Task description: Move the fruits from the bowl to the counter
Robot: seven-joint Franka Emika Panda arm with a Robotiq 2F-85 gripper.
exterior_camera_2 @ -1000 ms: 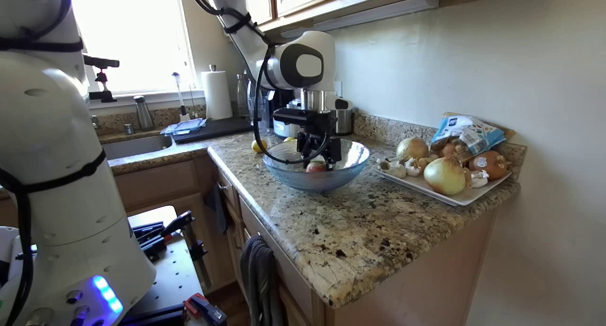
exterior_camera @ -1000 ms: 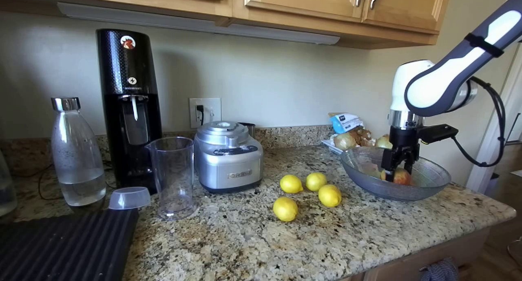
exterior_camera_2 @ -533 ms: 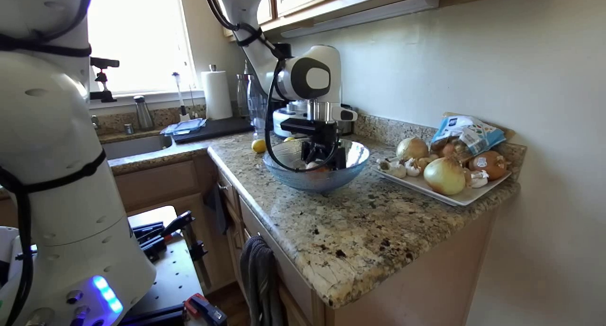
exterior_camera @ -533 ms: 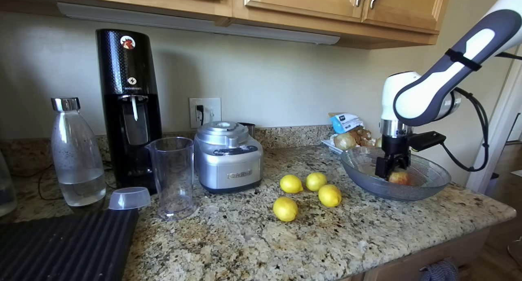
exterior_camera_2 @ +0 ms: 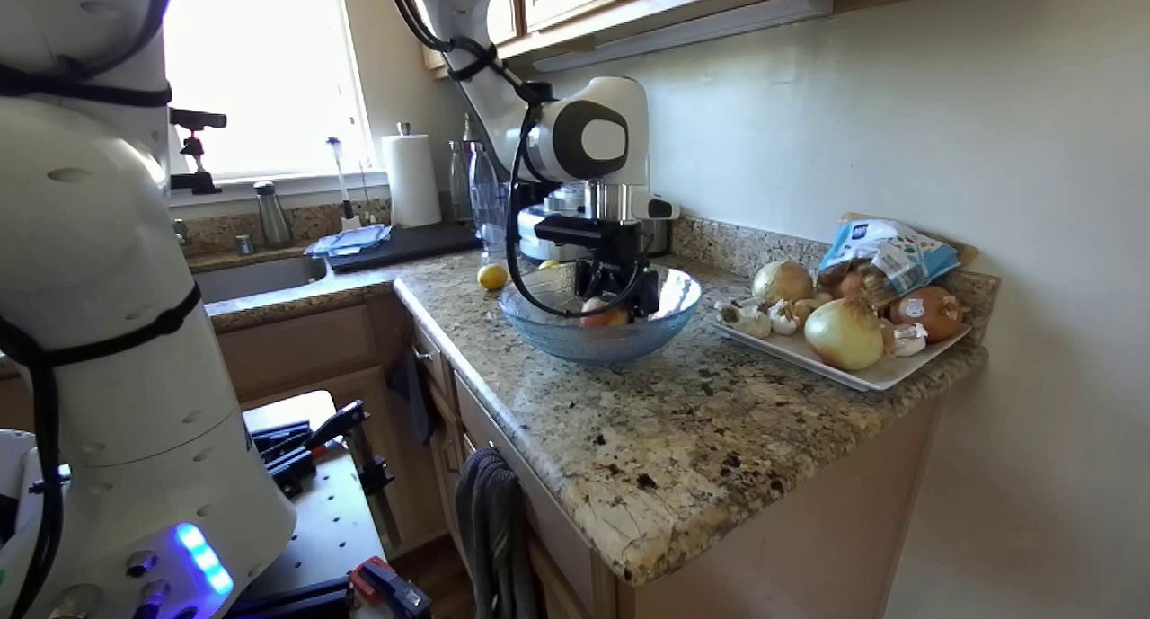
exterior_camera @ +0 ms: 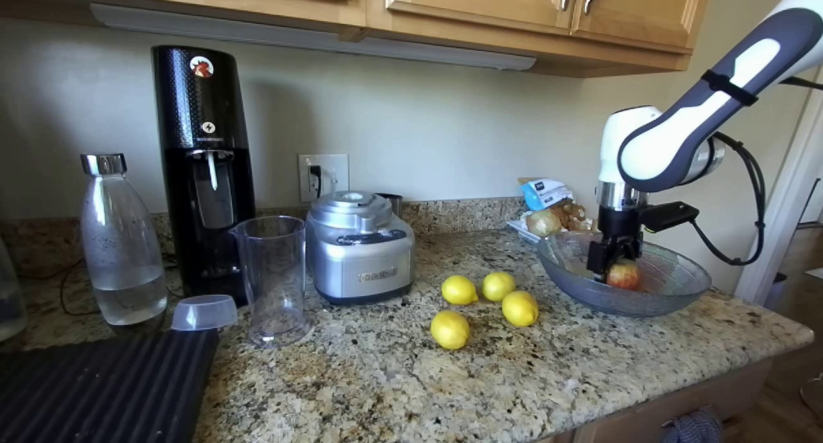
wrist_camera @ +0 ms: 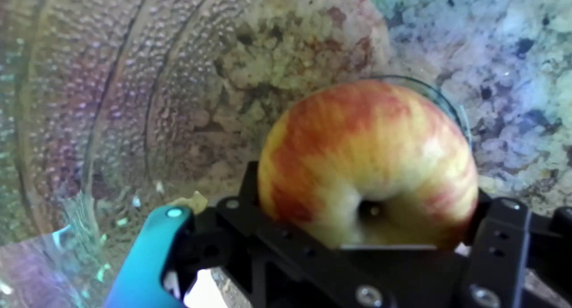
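Apple is inside the bowl, near the right end of the surface. Jaws grip the apple from opposite sides, presumably to lift it out. Four lemons lie on the surface beside the bowl, as the task wants. Lettering on the soda maker appears to read "sodastream"; the nameplate on the processor is illegible.

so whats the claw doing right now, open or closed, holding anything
Claw: closed, holding the apple by its sides, within the bowl.
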